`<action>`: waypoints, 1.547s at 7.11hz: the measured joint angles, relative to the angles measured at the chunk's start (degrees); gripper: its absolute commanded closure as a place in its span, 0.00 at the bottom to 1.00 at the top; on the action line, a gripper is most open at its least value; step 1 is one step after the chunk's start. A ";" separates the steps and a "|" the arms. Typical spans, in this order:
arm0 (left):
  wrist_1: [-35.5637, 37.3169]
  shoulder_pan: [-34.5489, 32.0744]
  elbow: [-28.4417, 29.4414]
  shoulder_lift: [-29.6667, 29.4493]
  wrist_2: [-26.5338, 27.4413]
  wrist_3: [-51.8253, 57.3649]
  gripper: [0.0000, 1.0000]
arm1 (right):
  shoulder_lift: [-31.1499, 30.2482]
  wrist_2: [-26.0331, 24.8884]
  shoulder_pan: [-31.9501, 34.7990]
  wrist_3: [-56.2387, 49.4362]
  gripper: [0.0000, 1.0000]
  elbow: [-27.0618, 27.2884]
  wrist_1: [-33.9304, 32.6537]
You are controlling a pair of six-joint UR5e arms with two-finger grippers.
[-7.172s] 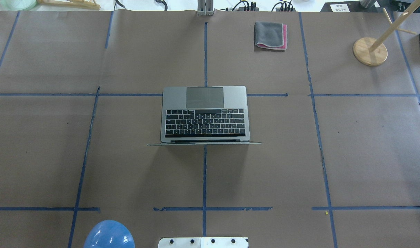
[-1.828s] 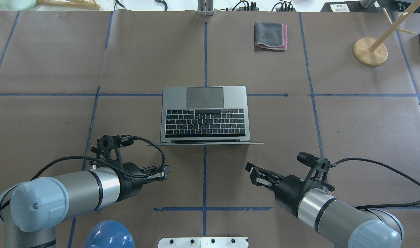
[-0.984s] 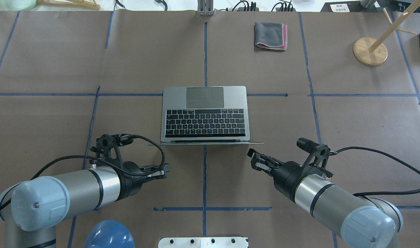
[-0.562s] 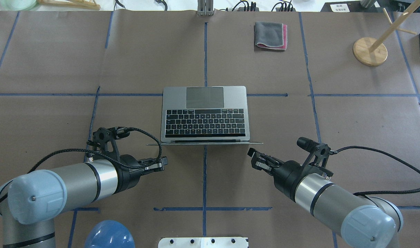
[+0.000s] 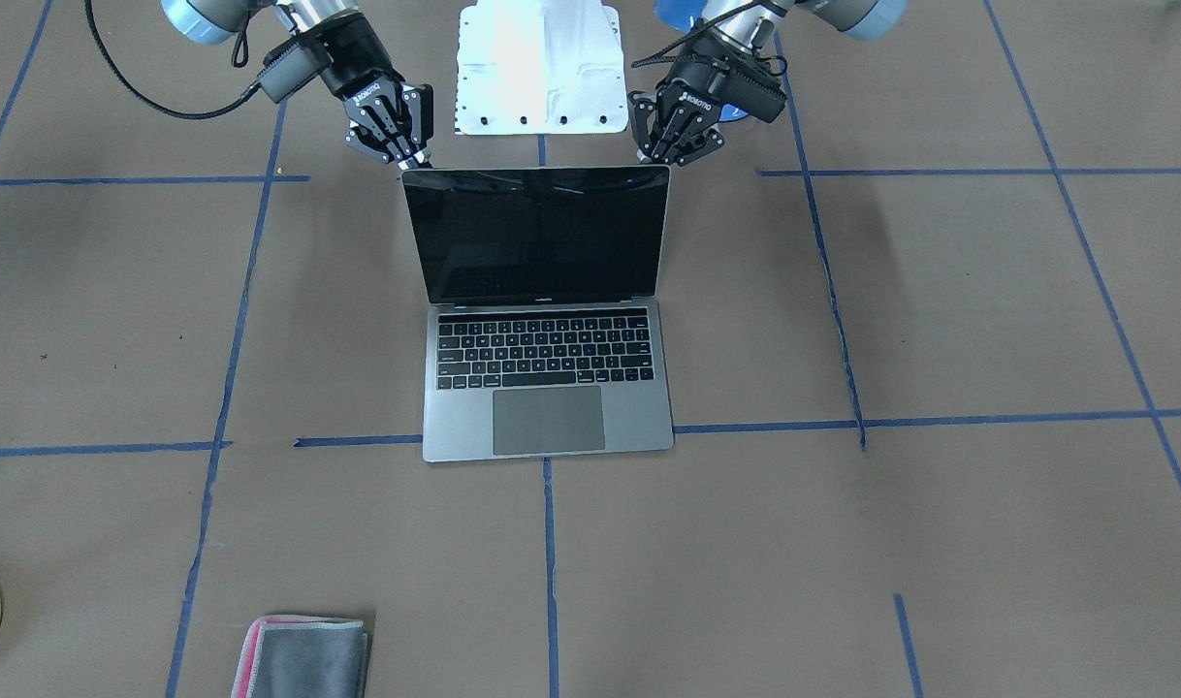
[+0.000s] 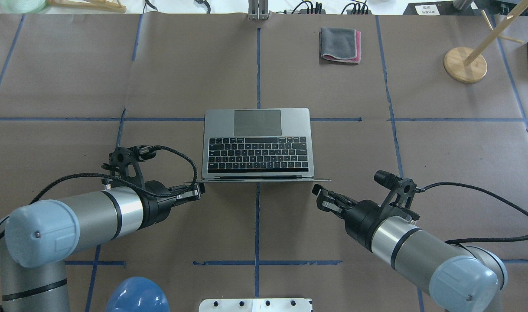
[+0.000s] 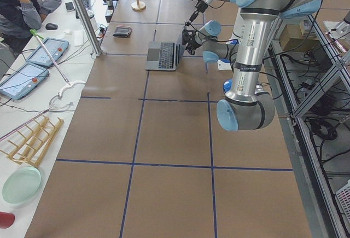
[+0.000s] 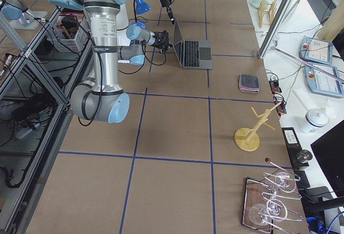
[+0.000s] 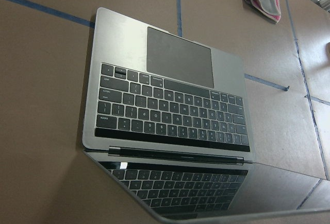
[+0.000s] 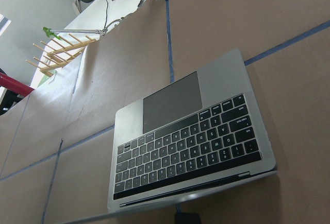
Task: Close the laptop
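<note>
Open laptop [image 6: 257,143] at the middle of the worktop [image 6: 463,182], with both arms behind its lid.

(a) Laptop. The base lies flat on the brown paper where the blue tape lines [image 6: 258,65] cross. The trackpad edge points away from the robot and the hinge points toward it. The lid stands close to upright: from overhead it shows only as a thin edge along the hinge side, and from the front its black screen faces the operators' side. The left wrist view shows the keys mirrored in the glossy screen.

(b) Left pincer [image 6: 200,190]. It sits well above the table, just behind the lid's left end, and points at it. Its fingers look drawn together and it has hold of nothing. Whether the tip touches the lid cannot be told.

(c) Right pincer [image 6: 316,190]. It sits just behind the lid's right end and is angled in toward the laptop. Its fingers also look drawn together, with nothing between them. Contact with the lid cannot be told here either. From the front, the two pincers flank the lid's top corners.

(d) Other items. A folded grey cloth [image 6: 340,44] with a pink edge lies well beyond the laptop, on the far right. A wooden stand [image 6: 465,64] is farther right again. A blue dome [image 6: 137,295] sits at the near edge beside the white base plate [image 6: 255,304].
</note>
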 measured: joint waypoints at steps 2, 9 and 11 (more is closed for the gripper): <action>0.09 -0.83 0.20 -0.06 -0.19 0.18 1.00 | 0.45 1.84 1.44 0.00 1.00 0.01 -1.25; 4.23 -5.80 1.96 -4.10 -3.10 0.56 1.00 | 5.50 8.59 7.48 -0.01 0.99 -0.08 -9.12; 4.41 -6.75 4.67 -6.15 -3.21 0.56 1.00 | 6.98 10.18 8.91 0.00 0.99 -1.11 -10.58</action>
